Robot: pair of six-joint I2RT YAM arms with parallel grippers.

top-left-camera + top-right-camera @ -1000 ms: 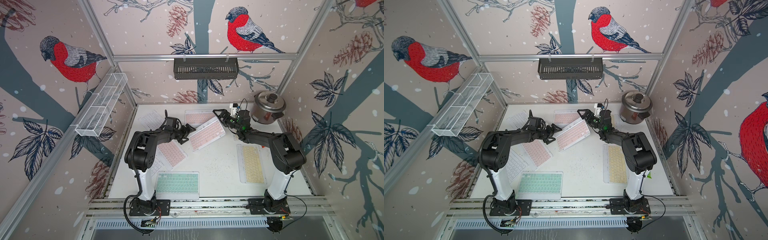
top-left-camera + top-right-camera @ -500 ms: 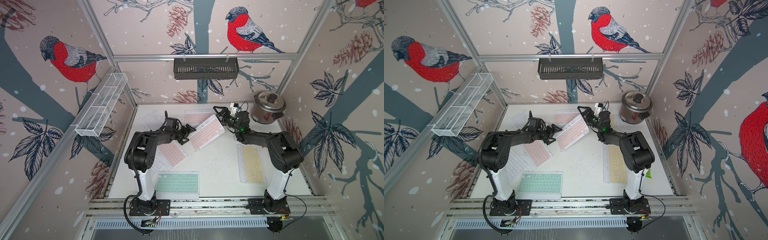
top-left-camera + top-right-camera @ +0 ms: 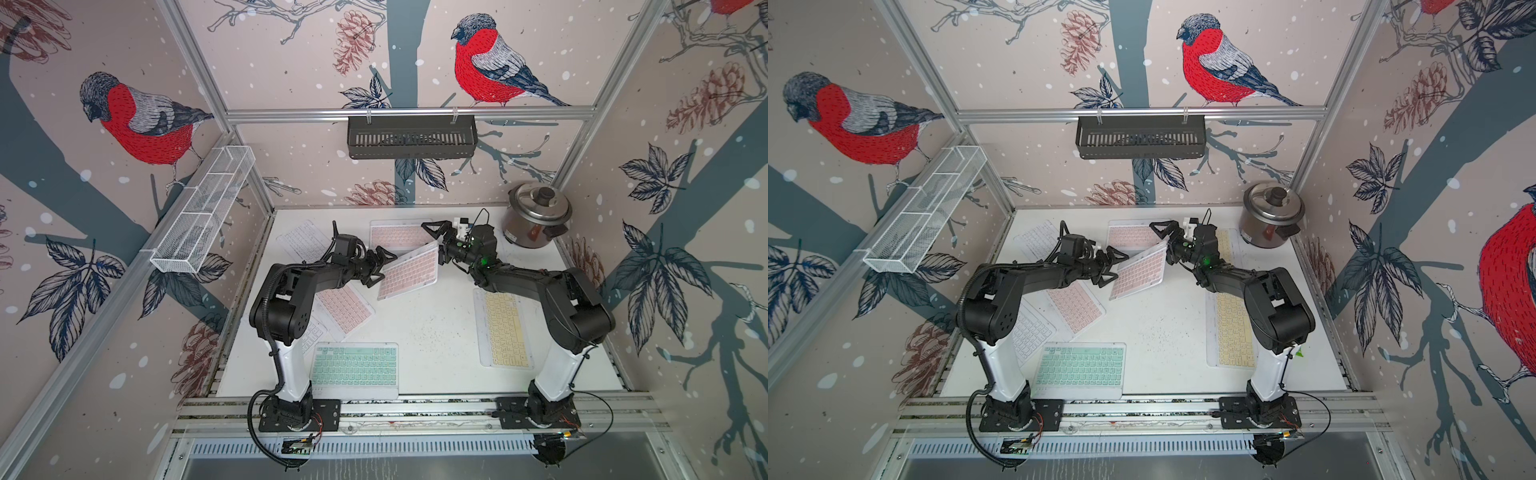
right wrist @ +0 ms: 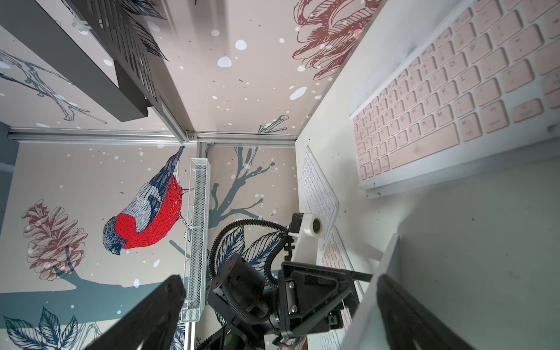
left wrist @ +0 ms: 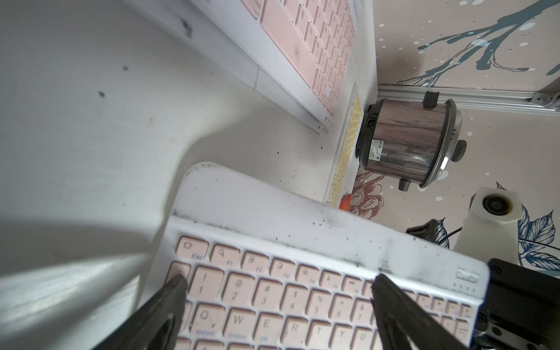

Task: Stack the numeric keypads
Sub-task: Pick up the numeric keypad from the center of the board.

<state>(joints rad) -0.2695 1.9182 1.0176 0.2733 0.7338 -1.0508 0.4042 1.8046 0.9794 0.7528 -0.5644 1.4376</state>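
Tipped steeper than before, the pink keypad [image 3: 409, 270] leans between wide-spread, unclamped left fingers [image 5: 169, 303] and right fingers [image 4: 403, 303]; bare table [image 3: 428, 332] at 6 o'clock; it reads QWERTY.

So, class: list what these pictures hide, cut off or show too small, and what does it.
Both top views: near white keypad, partly under the left arm.
Top view: back yellow keypad, partly behind the right arm.
Left wrist view: tilted pink keypad, cut off by the picture's edge.
Left wrist view: cooker's label, too small to read.
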